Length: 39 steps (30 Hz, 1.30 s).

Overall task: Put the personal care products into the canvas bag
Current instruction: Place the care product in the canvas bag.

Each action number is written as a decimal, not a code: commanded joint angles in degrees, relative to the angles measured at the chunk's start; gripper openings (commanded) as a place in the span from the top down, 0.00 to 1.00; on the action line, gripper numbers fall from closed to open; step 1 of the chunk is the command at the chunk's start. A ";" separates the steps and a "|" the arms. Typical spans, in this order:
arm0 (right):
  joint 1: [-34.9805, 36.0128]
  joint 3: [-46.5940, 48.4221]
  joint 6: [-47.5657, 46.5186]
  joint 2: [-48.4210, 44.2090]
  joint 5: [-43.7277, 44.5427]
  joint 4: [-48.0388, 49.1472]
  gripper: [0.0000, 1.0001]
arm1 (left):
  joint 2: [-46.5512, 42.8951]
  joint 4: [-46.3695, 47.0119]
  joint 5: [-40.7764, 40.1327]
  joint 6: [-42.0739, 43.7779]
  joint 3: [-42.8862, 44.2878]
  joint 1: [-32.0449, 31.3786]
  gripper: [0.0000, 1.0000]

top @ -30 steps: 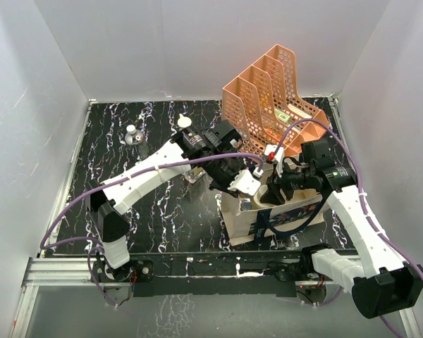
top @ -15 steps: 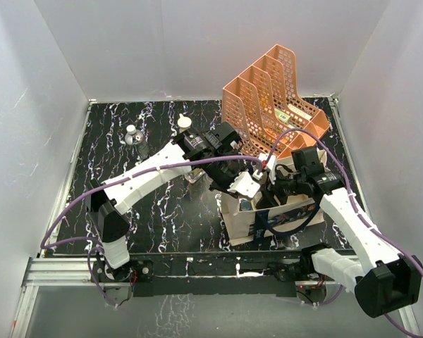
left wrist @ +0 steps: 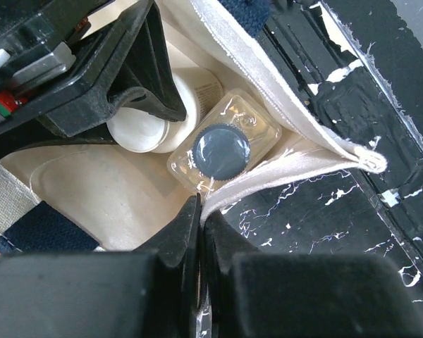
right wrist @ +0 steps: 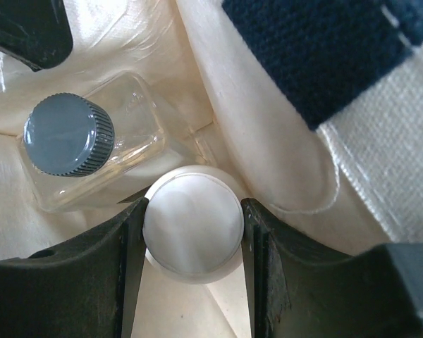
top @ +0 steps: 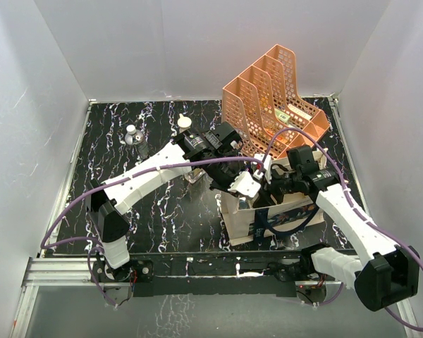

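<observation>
Inside the canvas bag (top: 238, 227), the right gripper (right wrist: 192, 211) clamps the white-capped bottle (right wrist: 190, 239); the left gripper (left wrist: 200, 211), closed, pinches the bag's rim.

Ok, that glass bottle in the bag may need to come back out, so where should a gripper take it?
Probably by its dark cap, from straight above. The glass bottle sits cap up, and its sides are hemmed in by the bag wall and the white-capped bottle, so only the ribbed round cap is free.
</observation>
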 commanded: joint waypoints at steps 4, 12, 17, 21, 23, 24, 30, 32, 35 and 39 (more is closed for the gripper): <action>0.79 1.73 -4.59 1.51 1.10 -0.32 0.78 | -1.66 -2.03 -1.39 0.15 -0.67 -0.57 1.00; 0.79 0.67 -5.66 -1.38 6.32 0.62 0.64 | -3.16 -2.12 -2.23 -0.09 -2.88 -0.57 1.00; 0.79 1.23 -5.07 -2.48 6.10 -0.09 0.56 | -3.34 -1.86 -2.40 -0.08 -3.57 -0.61 1.00; 0.79 2.18 -4.11 -1.97 5.81 -0.94 0.39 | -3.31 -1.75 -2.72 -0.10 -3.59 -0.57 1.00; 0.76 2.66 -3.58 -1.80 5.44 -1.08 0.36 | -3.36 -1.77 -2.68 -0.03 -3.65 -0.69 1.00; 0.78 2.82 -3.27 -1.89 5.35 -0.93 0.35 | -3.32 -1.77 -2.72 -0.10 -3.65 -0.66 1.00; 0.78 3.73 -1.26 -3.33 5.88 0.06 0.28 | -3.35 -1.92 -2.56 -0.15 -3.85 -0.66 0.99; 0.79 4.48 -0.08 -3.81 6.61 0.48 0.26 | -3.45 -1.96 -2.37 -0.16 -3.81 -0.67 0.98; 0.78 6.20 0.58 -4.10 6.55 -0.40 0.23 | -3.09 -2.20 -2.15 -0.19 -2.91 -0.67 0.97; 0.13 9.45 0.87 -4.26 4.55 -1.99 0.22 | -2.10 -2.88 -1.43 -0.12 -0.57 -1.18 0.96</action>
